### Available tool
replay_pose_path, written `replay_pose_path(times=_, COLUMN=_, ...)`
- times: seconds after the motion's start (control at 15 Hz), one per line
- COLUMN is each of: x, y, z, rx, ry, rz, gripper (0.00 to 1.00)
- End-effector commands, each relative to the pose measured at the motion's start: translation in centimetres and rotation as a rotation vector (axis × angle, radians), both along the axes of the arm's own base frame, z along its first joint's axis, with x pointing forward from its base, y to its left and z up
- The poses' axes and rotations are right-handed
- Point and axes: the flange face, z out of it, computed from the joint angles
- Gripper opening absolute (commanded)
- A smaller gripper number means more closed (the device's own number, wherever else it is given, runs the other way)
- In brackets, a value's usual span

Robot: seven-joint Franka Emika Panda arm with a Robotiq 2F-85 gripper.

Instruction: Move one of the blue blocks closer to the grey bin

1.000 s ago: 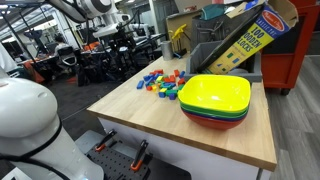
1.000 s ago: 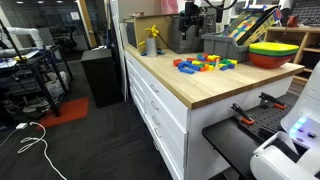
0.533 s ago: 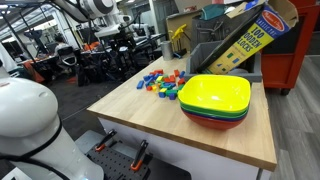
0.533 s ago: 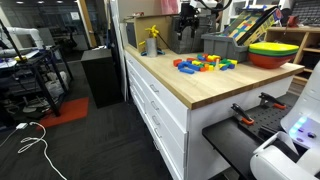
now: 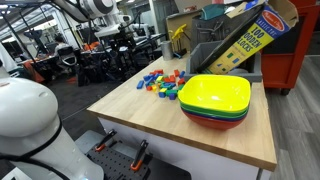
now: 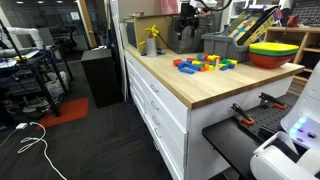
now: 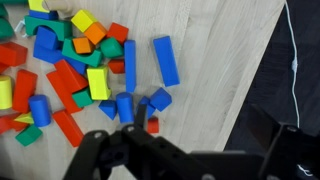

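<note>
Blue blocks lay at the edge of the mixed pile of blocks on the wooden table. In the wrist view, one long one rested alone on bare wood, and a second long blue block lay just beside it, touching the pile. A few short blue ones sat nearer the camera. The grey bin stood near the heap at the back of the table, with a cardboard box leaning in it, and did not show in the wrist view. The gripper hung well above the pile, looking straight down, probably so a target could be chosen before descending. Its jaws were a dark blur at the bottom of the wrist view, but I could tell they were spread wide apart. The lone long block looked the easiest pick, since nothing crowded its sides. The stacked bowls stood at the near side, out of the way
</note>
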Motion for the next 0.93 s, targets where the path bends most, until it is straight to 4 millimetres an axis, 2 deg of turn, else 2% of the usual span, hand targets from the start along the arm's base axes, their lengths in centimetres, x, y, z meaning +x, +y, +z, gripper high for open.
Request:
replay_pose_path(times=0.0, x=0.0, y=0.0, z=0.1, rx=0.000, ry=0.001, rz=0.000, gripper=1.00)
replay_pose_path(times=0.27, x=0.2, y=0.1, z=-0.1, rx=0.001, ry=0.002, rz=-0.003, gripper=1.00)
replay_pose_path(times=0.53, x=0.7, y=0.0, z=-1.1, rx=0.003, ry=0.018, rz=-0.027, gripper=1.00)
replay_pose_path(times=0.87, x=1.7, y=-0.5, z=-4.4, rx=-0.001, ry=0.075, rz=-0.039, gripper=1.00)
